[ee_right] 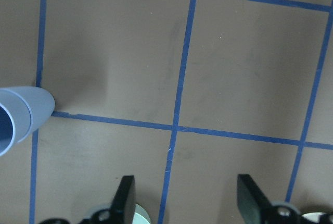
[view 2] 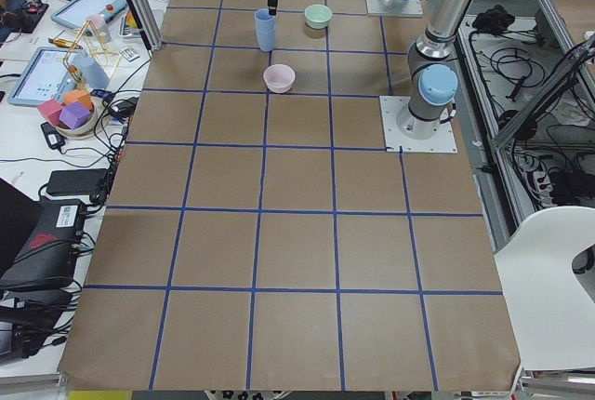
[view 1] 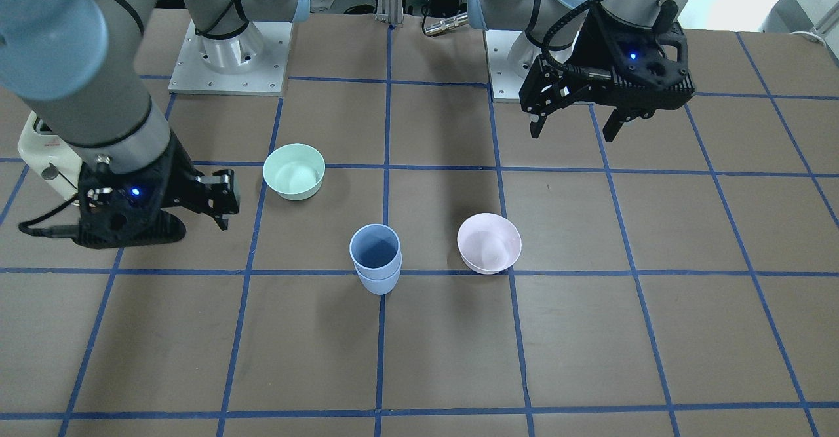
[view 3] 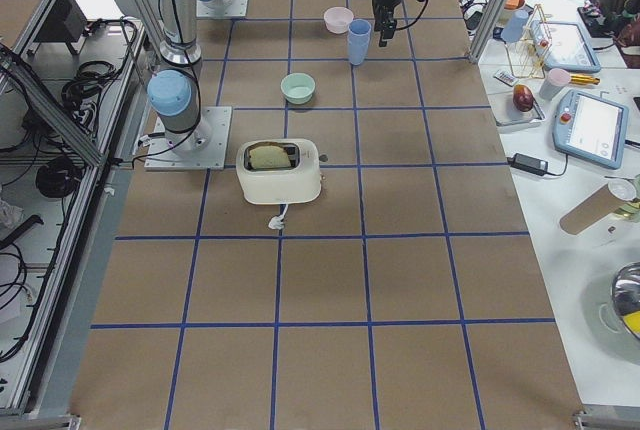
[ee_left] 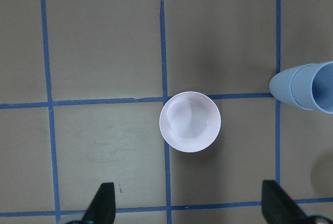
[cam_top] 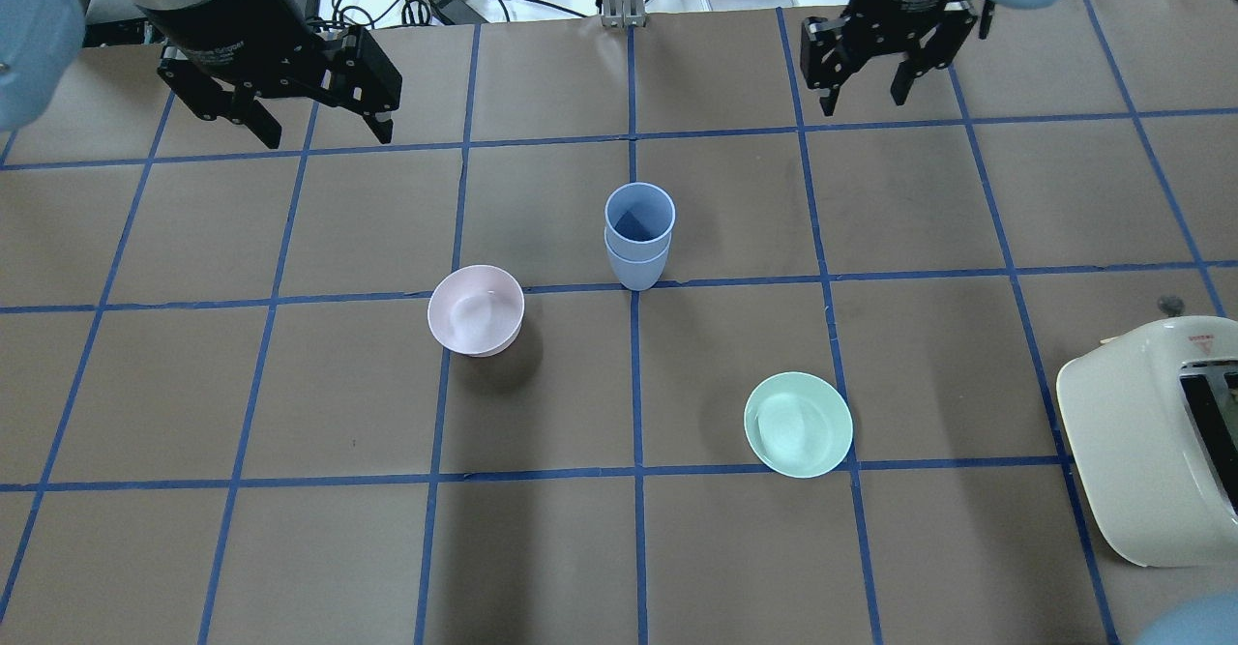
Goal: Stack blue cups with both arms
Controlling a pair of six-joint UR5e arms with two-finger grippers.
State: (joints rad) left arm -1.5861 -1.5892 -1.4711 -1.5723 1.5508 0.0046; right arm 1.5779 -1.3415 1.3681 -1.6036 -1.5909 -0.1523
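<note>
The two blue cups (cam_top: 638, 234) stand nested, one inside the other, upright near the middle of the table; they also show in the front view (view 1: 375, 257). My left gripper (cam_top: 324, 134) is open and empty, held above the table far to the back left of the cups, and it also shows in the front view (view 1: 573, 132). My right gripper (cam_top: 864, 103) is open and empty at the back right, well apart from the cups. The stack shows at the right edge of the left wrist view (ee_left: 307, 92) and at the left edge of the right wrist view (ee_right: 23, 117).
A pale pink bowl (cam_top: 476, 309) sits left of the cups, below my left gripper (ee_left: 188, 198). A mint-green bowl (cam_top: 798, 424) sits to the front right. A cream toaster (cam_top: 1151, 442) stands to the right of the mint-green bowl. Blue tape lines grid the brown table.
</note>
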